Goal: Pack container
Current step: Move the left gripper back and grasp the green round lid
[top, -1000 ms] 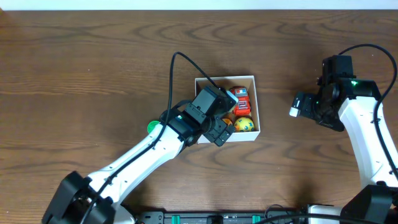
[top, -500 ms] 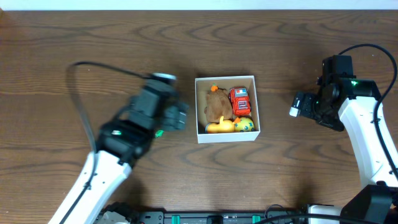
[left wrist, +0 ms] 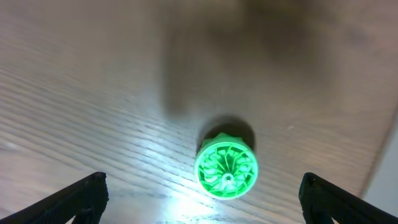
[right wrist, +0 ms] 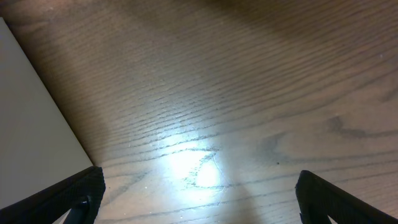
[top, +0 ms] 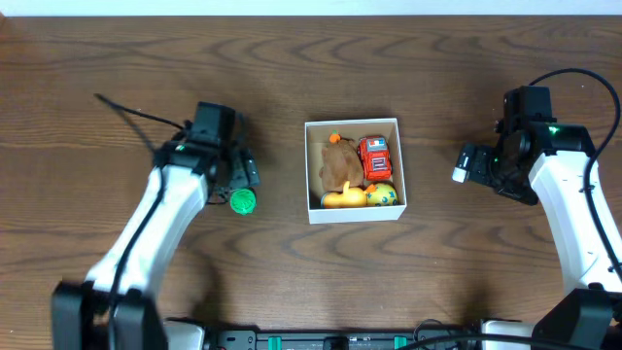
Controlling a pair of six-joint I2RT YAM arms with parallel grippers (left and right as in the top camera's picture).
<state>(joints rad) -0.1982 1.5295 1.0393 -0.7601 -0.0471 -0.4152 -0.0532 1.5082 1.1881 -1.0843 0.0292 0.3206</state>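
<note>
Your left gripper (left wrist: 205,202) has its jaws wide apart and empty. In the wrist view the green toy (left wrist: 226,169) sits just ahead of them and slightly right of centre, round with a finned face pointing up. It lies on the table (top: 437,78) to the left of the container (top: 352,122), clear of its wall. The step in hand looks like picking up this last loose piece. Nudge the wrist until the toy is squarely between the fingers, then come straight down and close on its round sides. A disc like this will likely squirt out if you pinch it off-centre. Lift it above the container's wall before crossing. Aim for the bare tan patch in the far-left corner, since the red car (top: 374,157), brown plush (top: 338,165), yellow duck (top: 345,197) and ball (top: 383,194) fill the rest. Your right gripper (right wrist: 200,199), to the right of the container, is also spread open, with only bare wood between its fingers. A second ago the left arm lay over the container's near-left corner, hiding much of the contents. Half a second ago it was a blur swinging left. The green toy, the container, its contents and the right arm have not shifted.
</note>
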